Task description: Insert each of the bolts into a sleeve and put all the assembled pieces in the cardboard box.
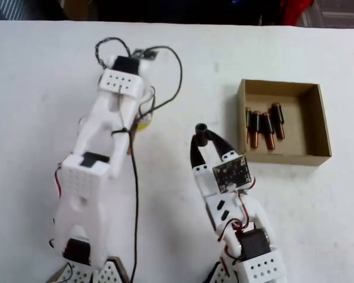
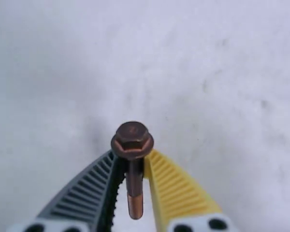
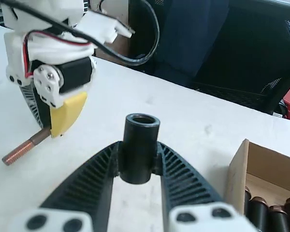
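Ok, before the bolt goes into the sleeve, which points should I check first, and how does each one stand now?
1. Hold of left gripper on bolt: ok, clamped below its head.
2. Hold of right gripper on sleeve: ok, upright, opening upward.
3. Line-up of bolt with sleeve opening: not ok, they are apart and its tip points away.
4. Inside of sleeve free: cannot tell, too dark.
5. Room in cardboard box: ok, four assembled pieces fill only part.

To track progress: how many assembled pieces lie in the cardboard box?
4. The assembled pieces lie side by side in the cardboard box, at its left in the high view: first, second, third, fourth. None seems hidden.
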Controlling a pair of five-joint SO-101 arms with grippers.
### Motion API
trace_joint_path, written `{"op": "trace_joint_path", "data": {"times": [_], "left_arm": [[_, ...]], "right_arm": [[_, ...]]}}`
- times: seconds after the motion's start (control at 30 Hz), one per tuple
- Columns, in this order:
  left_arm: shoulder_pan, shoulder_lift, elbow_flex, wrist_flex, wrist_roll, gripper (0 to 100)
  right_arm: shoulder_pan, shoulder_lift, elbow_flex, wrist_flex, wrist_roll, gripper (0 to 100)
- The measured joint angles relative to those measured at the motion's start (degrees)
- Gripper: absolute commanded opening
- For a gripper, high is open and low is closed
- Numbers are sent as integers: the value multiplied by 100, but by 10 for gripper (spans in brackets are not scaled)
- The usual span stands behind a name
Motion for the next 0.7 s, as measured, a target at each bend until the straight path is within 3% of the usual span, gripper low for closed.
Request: {"op": "trace_joint_path", "data": {"times": [0.13, 0.37, 0.7], "left_arm": [[0, -651, 448, 0, -475, 21], [0, -2040, 1547, 18, -633, 21], [-18, -4475, 2884, -97, -1477, 22]], "right_arm": [[-211, 0, 0, 0, 0, 17], [-870, 0, 0, -211, 0, 17], [-985, 0, 0, -378, 0, 17]]}}
